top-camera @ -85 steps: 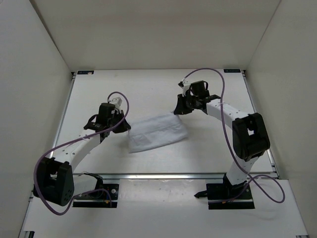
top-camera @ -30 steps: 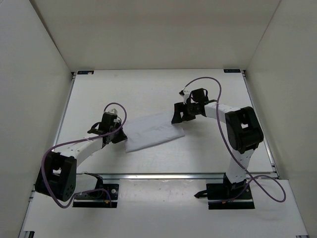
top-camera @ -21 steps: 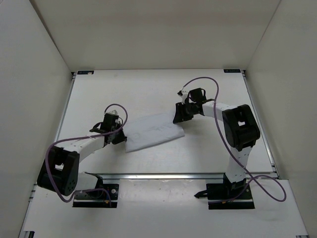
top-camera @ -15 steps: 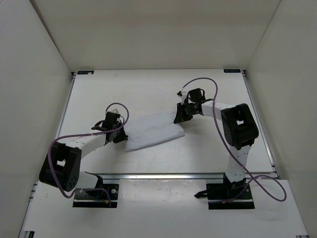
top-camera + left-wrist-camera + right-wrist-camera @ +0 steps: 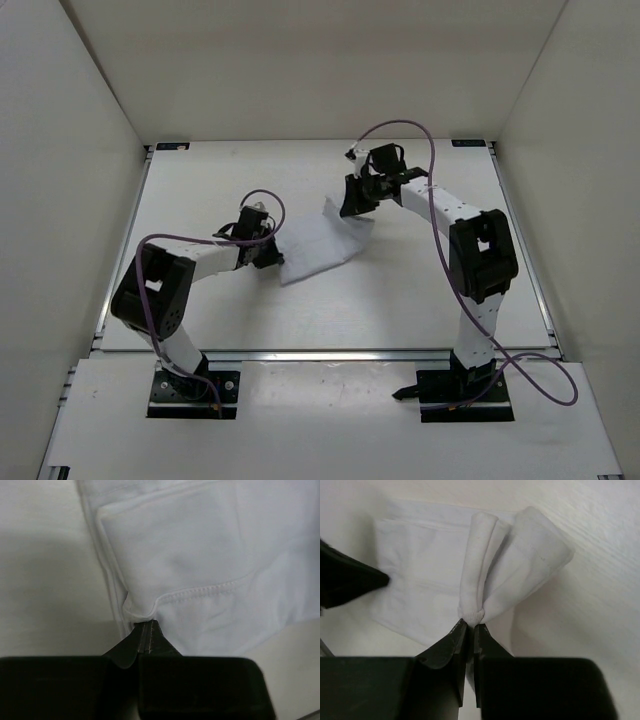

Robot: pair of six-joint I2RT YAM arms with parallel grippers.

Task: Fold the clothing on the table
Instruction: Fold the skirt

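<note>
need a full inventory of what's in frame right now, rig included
clothing: 1, white, mid-table between the grippers, far end bunched
table: 1, matte white, under everything
corner brackets: 2 visible, dark, far corners of the table
rail: 1, silver, along the table's near edge
walls: 3, white, left, far and right
cables: 2, purple, one looping along each arm
arms: 2, white and black, bases at the near edge
left gripper: 1, black, shut on the clothing's hem
right gripper: 1, black, shut on the clothing's bunched end
</note>
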